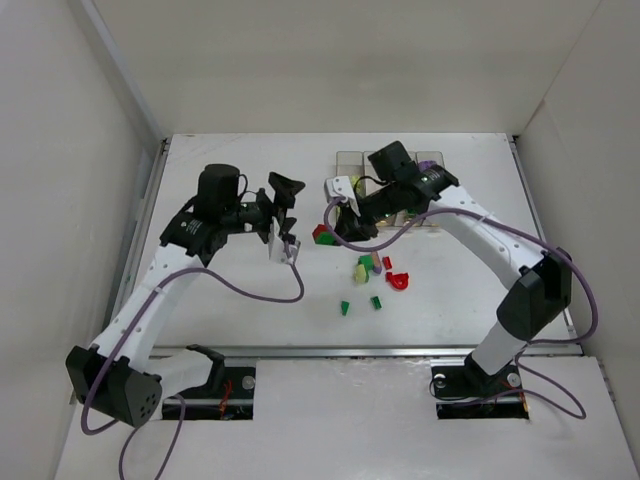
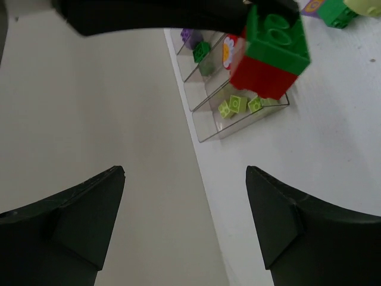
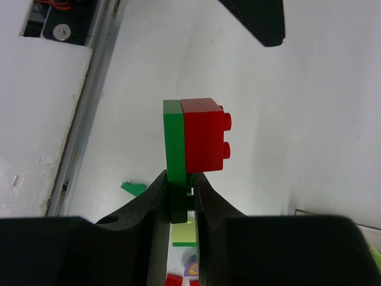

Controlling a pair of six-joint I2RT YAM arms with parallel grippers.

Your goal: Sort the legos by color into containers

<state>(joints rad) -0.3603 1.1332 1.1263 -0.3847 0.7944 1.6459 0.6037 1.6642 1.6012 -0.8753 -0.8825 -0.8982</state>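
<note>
My right gripper (image 1: 335, 226) is shut on a clump of a green plate and a red brick (image 1: 322, 235), held above the table left of the containers (image 1: 350, 158). In the right wrist view the jaws (image 3: 183, 196) pinch the green plate (image 3: 173, 149), and the red brick (image 3: 203, 134) sticks to its side. My left gripper (image 1: 285, 215) is open and empty, close to the left of the clump. Its wrist view shows the clump (image 2: 271, 50) ahead of its open fingers (image 2: 184, 173). The clear bins (image 2: 238, 122) hold purple, green, red and yellow-green bricks (image 2: 237, 104).
Loose legos lie on the table in front of the bins: two small green pieces (image 1: 344, 308), two red ones (image 1: 397, 280), a yellow-green one (image 1: 362, 272) and a purple one (image 1: 377, 265). White walls enclose the table on three sides.
</note>
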